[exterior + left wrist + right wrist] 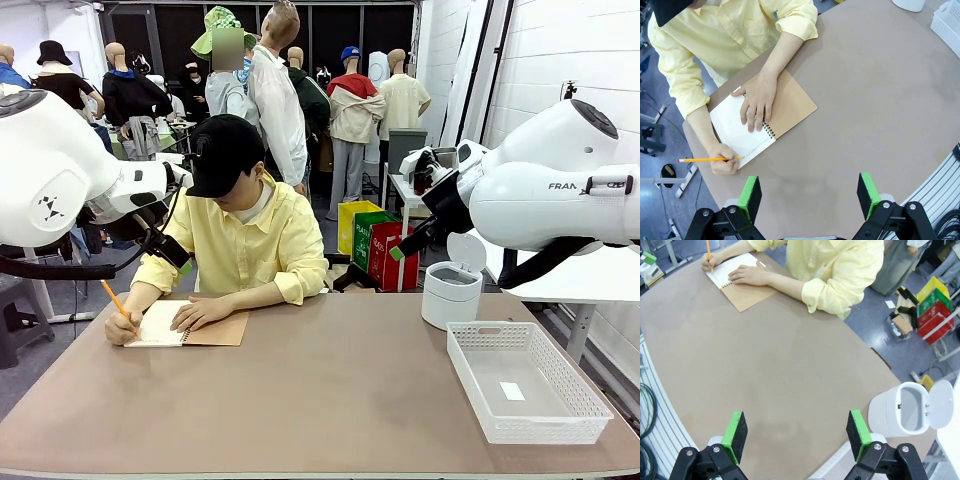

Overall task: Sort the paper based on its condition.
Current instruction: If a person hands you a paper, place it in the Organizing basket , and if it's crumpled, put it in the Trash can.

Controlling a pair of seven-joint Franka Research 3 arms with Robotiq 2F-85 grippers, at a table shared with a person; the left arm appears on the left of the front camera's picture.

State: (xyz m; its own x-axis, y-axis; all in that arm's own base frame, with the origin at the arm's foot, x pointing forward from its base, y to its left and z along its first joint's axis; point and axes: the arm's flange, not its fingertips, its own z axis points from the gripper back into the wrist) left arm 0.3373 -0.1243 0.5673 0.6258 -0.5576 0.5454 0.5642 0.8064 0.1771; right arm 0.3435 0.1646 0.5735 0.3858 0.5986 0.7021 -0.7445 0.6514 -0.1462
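Observation:
No loose sheets of paper are in view. At the far left of the table a person writes with an orange pencil [115,298] on the white page of a spiral notebook with a brown cover [215,330] [790,102] [747,295]. The other hand [757,100] rests flat on the page. My left gripper [180,260] [810,192] hangs open high above the table near the person's arm. On the other side my right gripper [403,247] [797,435] is open too, raised beside the bin. Neither holds anything.
A white slotted basket [550,428] [947,25] stands at the right front with a tiny white tag [512,391] in it. Behind it is a white bin [450,293] [900,412] with its lid up. Bare brown table [330,390] stretches across the middle.

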